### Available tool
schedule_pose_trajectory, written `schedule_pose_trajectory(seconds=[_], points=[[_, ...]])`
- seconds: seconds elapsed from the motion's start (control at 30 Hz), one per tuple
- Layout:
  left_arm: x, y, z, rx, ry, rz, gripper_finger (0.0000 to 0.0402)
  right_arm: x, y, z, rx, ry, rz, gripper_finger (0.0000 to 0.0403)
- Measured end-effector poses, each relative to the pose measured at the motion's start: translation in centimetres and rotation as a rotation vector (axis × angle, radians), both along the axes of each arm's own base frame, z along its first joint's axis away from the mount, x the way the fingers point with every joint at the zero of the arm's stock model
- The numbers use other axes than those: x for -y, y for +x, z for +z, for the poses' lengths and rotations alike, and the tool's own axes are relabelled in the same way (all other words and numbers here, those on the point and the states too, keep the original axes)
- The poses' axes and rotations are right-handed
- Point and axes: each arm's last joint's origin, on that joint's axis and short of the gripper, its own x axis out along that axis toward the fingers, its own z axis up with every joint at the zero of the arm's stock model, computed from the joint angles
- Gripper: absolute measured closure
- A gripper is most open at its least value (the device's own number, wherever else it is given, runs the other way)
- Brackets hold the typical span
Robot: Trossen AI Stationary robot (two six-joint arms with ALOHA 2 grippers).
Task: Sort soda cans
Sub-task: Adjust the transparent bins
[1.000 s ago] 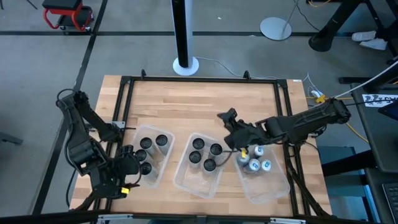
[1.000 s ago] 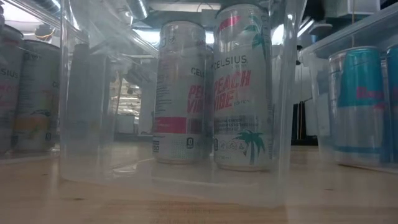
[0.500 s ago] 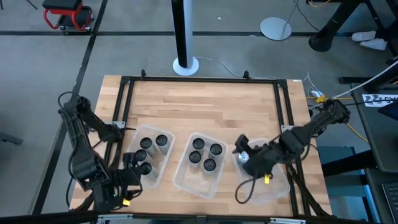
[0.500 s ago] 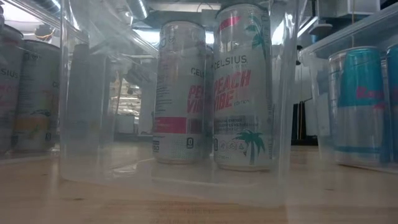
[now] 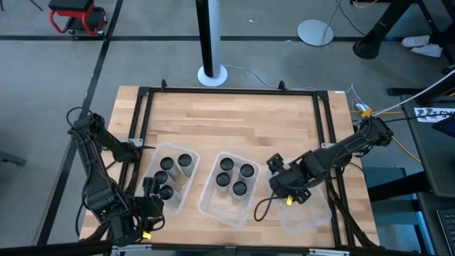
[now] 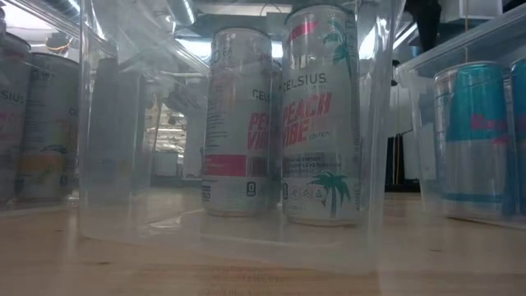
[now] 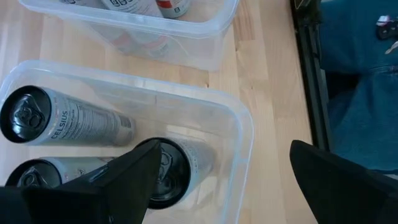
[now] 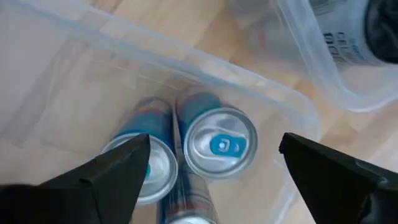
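Note:
Three clear bins stand in a row near the table's front edge. The left bin (image 5: 174,203) and the middle bin (image 5: 213,206) hold upright black-topped soda cans (image 5: 226,166). The right bin (image 5: 306,213) holds silver-topped, blue-sided soda cans (image 8: 221,143). My left gripper (image 5: 155,190) hangs open above the near left corner of the left bin, over a black-topped can (image 7: 168,171). My right gripper (image 5: 283,181) hangs open above the right bin, pointing steeply down, its fingers either side of the blue cans and well above them. In the low view the cans stand upright on the bin floors.
A black metal frame (image 5: 146,114) runs around the wooden tabletop (image 5: 234,121), whose far half is bare wood. A black pole on a white base (image 5: 211,71) stands on the floor behind the table. A cable loop hangs from the right arm over the gap between the middle and right bins.
My right gripper has swung from above the gap between the middle and right bins toward the table's near edge, over the right bin, and tipped from nearly level to pointing steeply down. My left gripper has moved toward the near edge and sunk a little. Both stay open.

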Motion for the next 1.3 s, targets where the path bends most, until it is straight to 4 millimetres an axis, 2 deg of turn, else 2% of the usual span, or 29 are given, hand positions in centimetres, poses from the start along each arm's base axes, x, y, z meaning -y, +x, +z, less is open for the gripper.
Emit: schedule_pose_trajectory(seconds=[0.3, 0.5, 0.77, 1.17, 1.3], points=[[0.0, -0.1, 0.0, -0.001, 0.004, -0.008, 0.0059, 1.4, 1.7, -1.3, -0.059, -0.002, -0.012, 0.0039], [0.0, -0.1, 0.0, -0.001, 0.003, -0.008, 0.0059, 2.6, 1.5, -1.4, -0.114, -0.051, -0.047, 0.0039], [0.1, -0.1, 0.0, 0.0, -0.001, -0.002, 0.0059, 2.5, 1.8, -1.4, -0.079, -0.061, -0.05, 0.0039], [0.1, -0.1, 0.0, 0.003, -0.002, 0.002, 0.0059, 4.6, 2.0, -1.4, -0.092, -0.175, -0.119, 0.0039], [0.0, -0.1, 0.0, 0.006, 0.002, 0.0, 0.0059, 4.7, 2.1, -1.4, -0.075, -0.196, -0.112, 0.0039]])
